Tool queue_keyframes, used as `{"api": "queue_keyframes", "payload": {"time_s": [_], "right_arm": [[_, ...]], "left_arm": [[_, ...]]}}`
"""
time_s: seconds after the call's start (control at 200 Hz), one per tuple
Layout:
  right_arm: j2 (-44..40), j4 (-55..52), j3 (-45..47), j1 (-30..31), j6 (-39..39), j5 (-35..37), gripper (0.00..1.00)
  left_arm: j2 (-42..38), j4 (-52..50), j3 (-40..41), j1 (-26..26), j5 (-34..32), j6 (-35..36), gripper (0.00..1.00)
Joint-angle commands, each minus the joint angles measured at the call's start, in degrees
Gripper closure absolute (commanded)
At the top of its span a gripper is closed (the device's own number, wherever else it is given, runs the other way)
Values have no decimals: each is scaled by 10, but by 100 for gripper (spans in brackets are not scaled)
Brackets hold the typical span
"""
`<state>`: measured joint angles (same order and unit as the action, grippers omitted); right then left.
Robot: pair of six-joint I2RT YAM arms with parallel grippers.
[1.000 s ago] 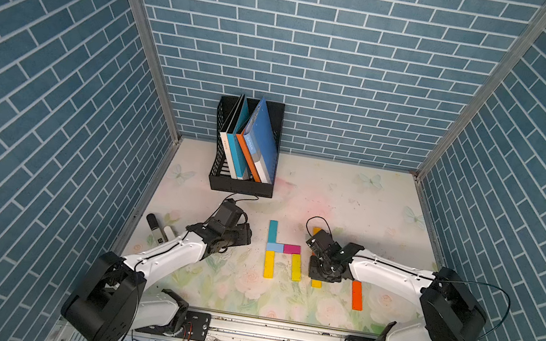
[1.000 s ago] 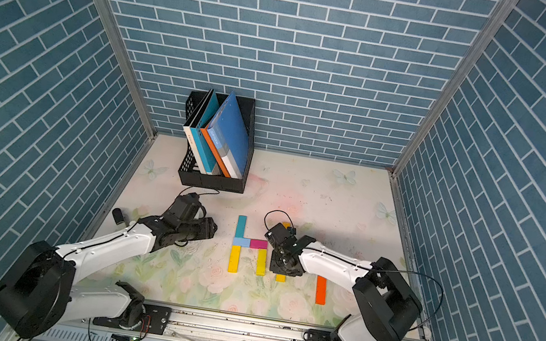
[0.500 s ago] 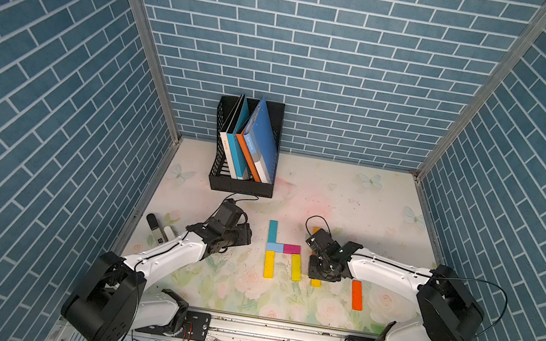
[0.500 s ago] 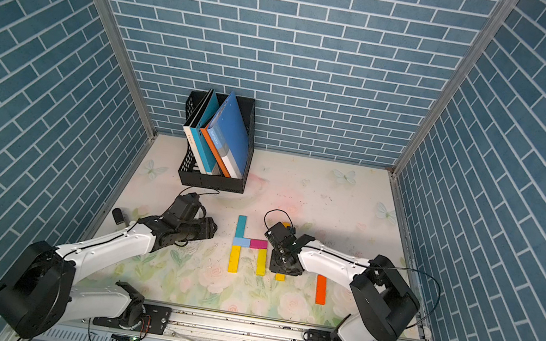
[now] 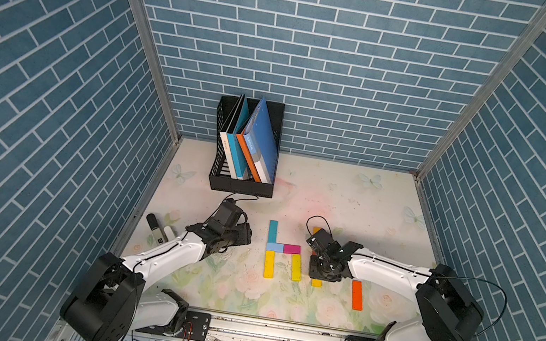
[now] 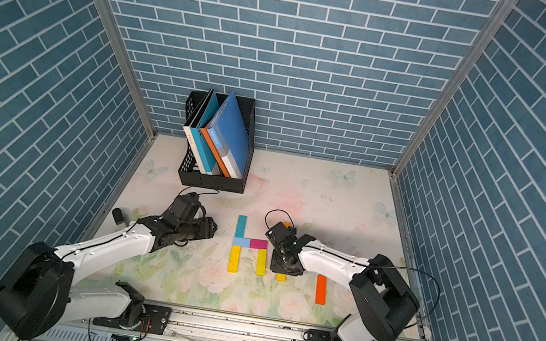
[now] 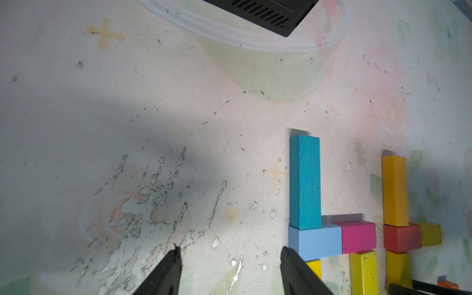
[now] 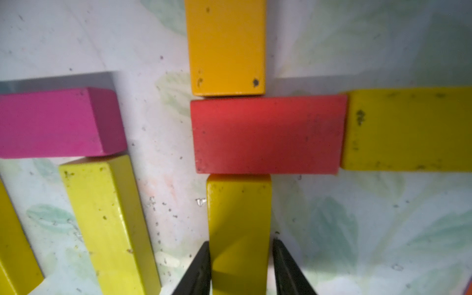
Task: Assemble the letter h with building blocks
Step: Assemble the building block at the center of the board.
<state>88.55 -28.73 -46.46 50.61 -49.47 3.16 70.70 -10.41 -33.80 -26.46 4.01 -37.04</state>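
In both top views the building blocks lie flat mid-table: a teal bar (image 5: 272, 231), a light blue (image 5: 275, 246) and a magenta block (image 5: 291, 249), with two yellow bars (image 5: 269, 264) below them. Just to their right my right gripper (image 8: 240, 249) points down, part open around a yellow block (image 8: 238, 217) whose end meets a red block (image 8: 267, 134). An orange-yellow bar (image 8: 226, 46) and another yellow bar (image 8: 408, 129) also touch the red one. An orange bar (image 5: 356, 295) lies apart, further right. My left gripper (image 7: 229, 251) hangs open over bare table left of the teal bar (image 7: 305, 181).
A black file rack (image 5: 241, 185) with upright books stands at the back, left of centre. A small black and white marker-like object (image 5: 156, 229) lies by the left wall. Brick-patterned walls close in three sides, and a metal rail runs along the front edge.
My right gripper has shifted only slightly over the blocks to the right of the letter. The left arm and the laid blocks have not moved.
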Motion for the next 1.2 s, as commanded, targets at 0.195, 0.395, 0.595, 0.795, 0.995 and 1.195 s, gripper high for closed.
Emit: {"api": "queue_keyframes", "payload": {"time_s": [0.195,0.395,0.595,0.795,0.995,1.195], "right_arm": [[13,-1,-3,-2,20,-3,60],[21,1,-2,-2,25,-7,61],[11,1,1,-3,23,-3,47],[18,5,-1,-2,22,-9,60],[20,9,-2,-3,18,-7,60],[22,-2,-9,-2,19,-2,46]], "left_arm": [[-6,-1,8,-2,-2,5,33],[-7,-1,9,-3,-3,5,33],[-10,-2,10,-2,-3,5,33],[-11,0,10,-3,-1,4,33],[-8,2,9,-2,0,4,33],[-10,1,11,-2,0,4,33]]}}
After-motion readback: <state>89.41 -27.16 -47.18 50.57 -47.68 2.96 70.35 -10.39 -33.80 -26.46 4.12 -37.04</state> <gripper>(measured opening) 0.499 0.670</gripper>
